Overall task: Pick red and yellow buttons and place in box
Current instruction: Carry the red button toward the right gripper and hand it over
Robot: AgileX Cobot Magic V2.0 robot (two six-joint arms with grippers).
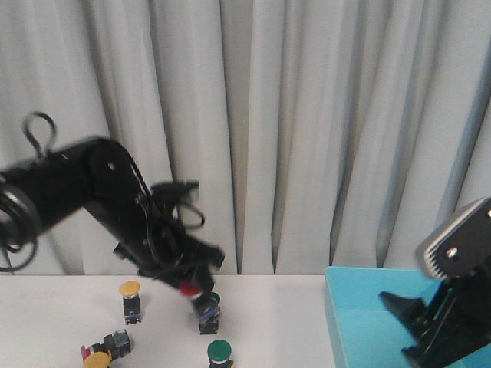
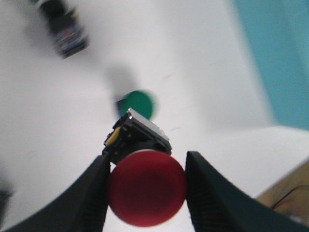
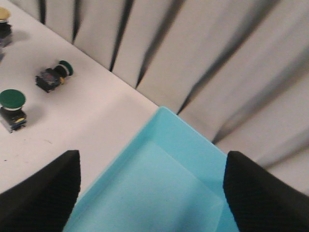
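Observation:
My left gripper is shut on a red button and holds it above the table; in the left wrist view the red button sits between both fingers. A yellow button stands upright at the back left. Another yellow-capped button lies at the front left beside a red-capped one. The turquoise box is at the right. My right gripper is open and empty over the box.
Green-capped switches stand on the table: one upright near the front, one lying under my left gripper. They also show in the right wrist view. Grey curtains hang behind the table.

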